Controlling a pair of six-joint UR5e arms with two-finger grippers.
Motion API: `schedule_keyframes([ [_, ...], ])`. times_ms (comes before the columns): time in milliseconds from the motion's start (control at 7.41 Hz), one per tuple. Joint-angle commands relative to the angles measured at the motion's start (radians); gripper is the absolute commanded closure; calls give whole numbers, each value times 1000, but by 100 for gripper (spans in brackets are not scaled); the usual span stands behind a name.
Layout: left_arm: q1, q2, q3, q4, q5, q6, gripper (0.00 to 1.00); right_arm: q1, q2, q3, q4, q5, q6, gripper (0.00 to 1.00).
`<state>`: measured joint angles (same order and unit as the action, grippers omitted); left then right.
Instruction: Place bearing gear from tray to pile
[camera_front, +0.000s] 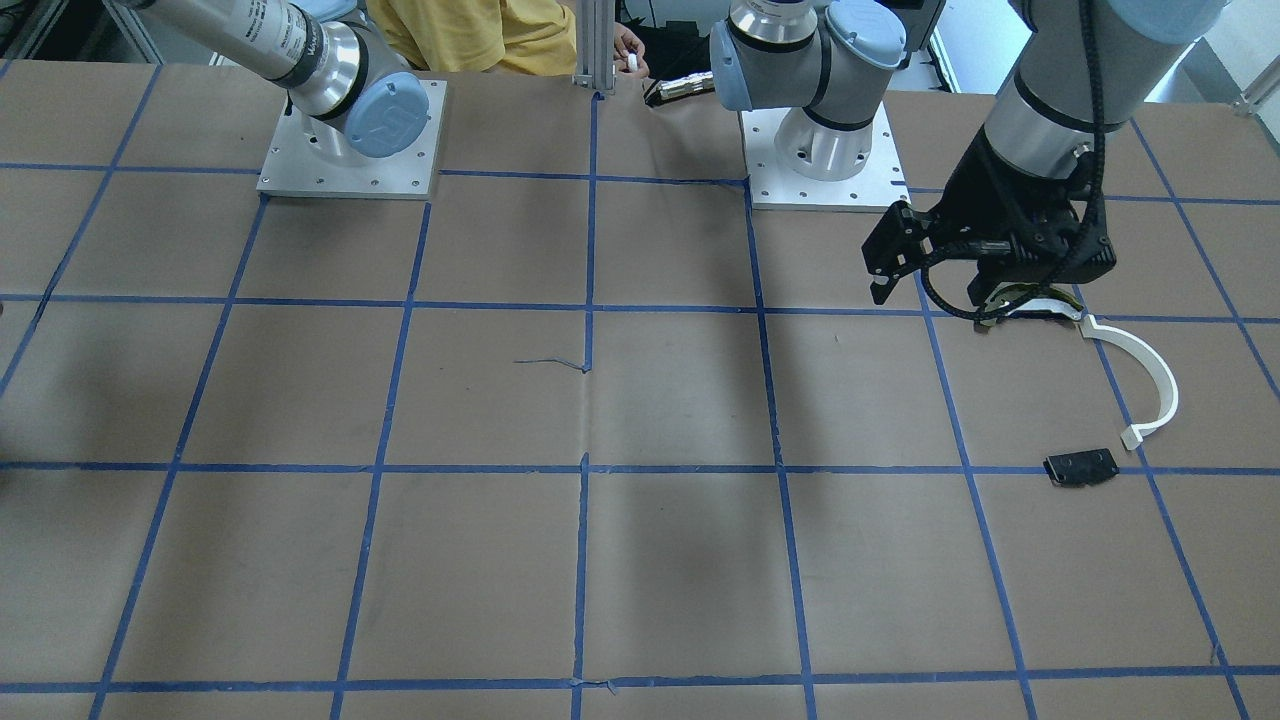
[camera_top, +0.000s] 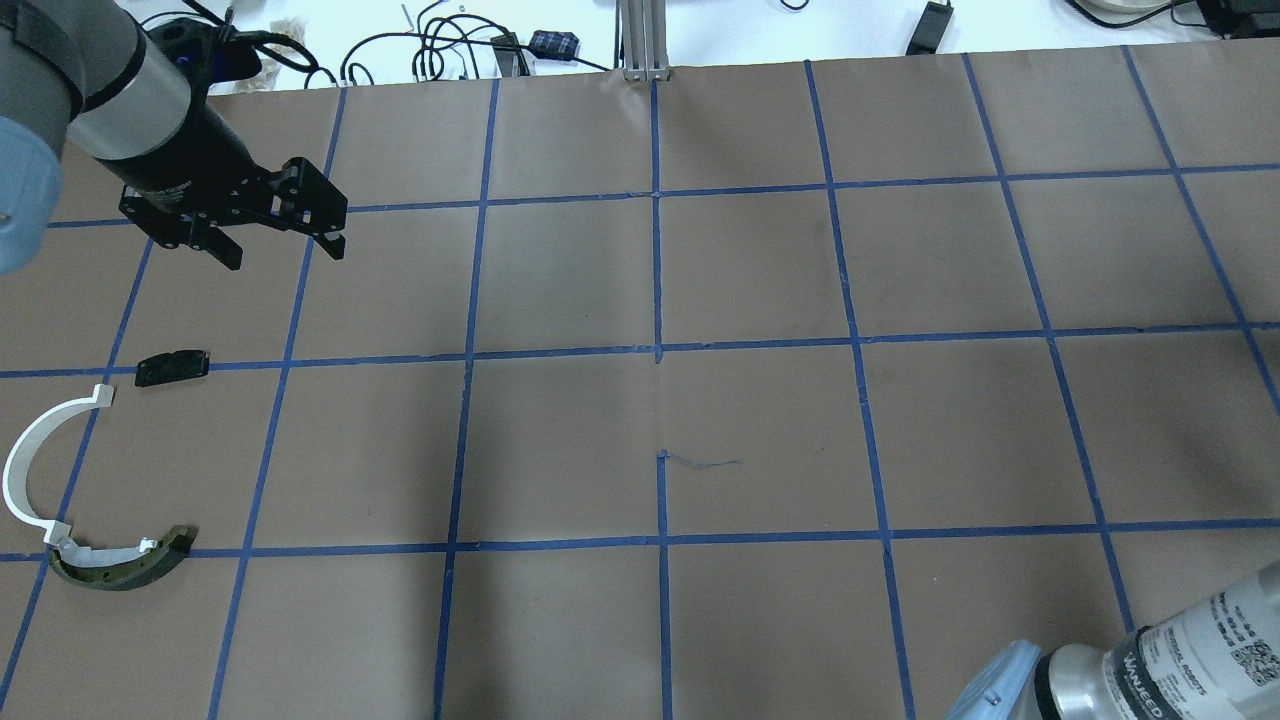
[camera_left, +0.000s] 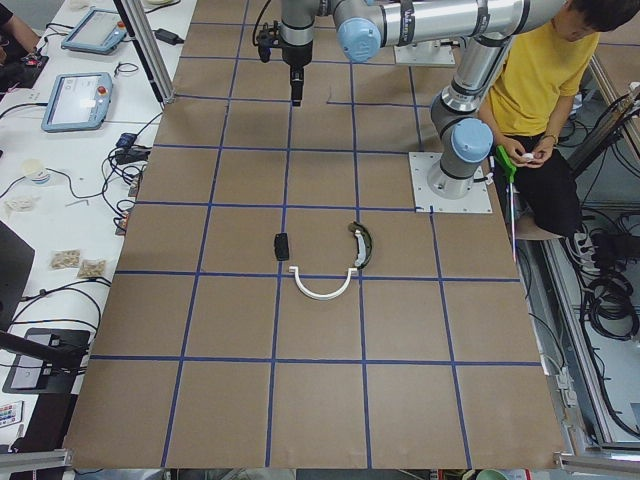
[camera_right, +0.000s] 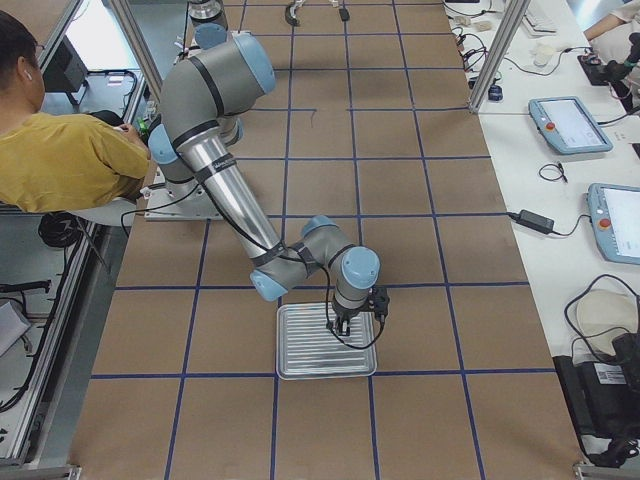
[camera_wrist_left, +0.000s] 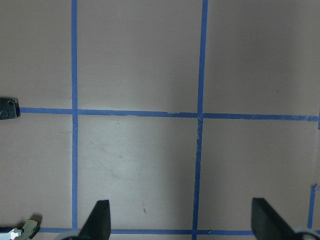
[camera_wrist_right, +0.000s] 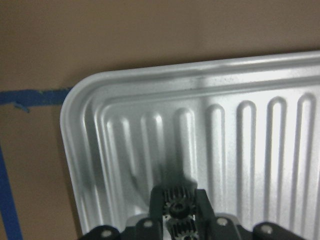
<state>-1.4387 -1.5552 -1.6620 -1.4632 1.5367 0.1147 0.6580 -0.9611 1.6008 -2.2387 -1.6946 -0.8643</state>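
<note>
Black right fingers (camera_wrist_right: 156, 206) — tight on bearing gear (camera_wrist_right: 178, 207)

The left wrist view's edge cuts off the black plate (camera_wrist_left: 8, 108).

The tray (camera_right: 300, 355) lies on the table (camera_top: 760, 440) toward the robot's right end; over one corner of it the right gripper (camera_right: 340, 326) has the bearing gear (camera_wrist_right: 177, 206) between its fingers; the pile (camera_left: 322, 293) lies well apart at the left end. There the curved strip (camera_top: 25, 442) touches the arc-shaped piece (camera_top: 125, 572) at its end nearer the robot; the flat plate (camera_top: 172, 367) sits just beyond its farther end, apart from it; the left gripper (camera_top: 287, 256) hangs beyond the plate, jaws spread.
</note>
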Motion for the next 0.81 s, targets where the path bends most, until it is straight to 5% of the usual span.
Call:
schedule_keyframes([
  [0,-70,-5,-1,4,28,2,0,2,-28,-2,14,7,14,100],
  [270,-72,6,2,-3,55,14,0,76,-173,19,37,29,87,100],
  [675,-63,10,5,-6,74,14,0,492,-367,123,218,38,546,100],
])
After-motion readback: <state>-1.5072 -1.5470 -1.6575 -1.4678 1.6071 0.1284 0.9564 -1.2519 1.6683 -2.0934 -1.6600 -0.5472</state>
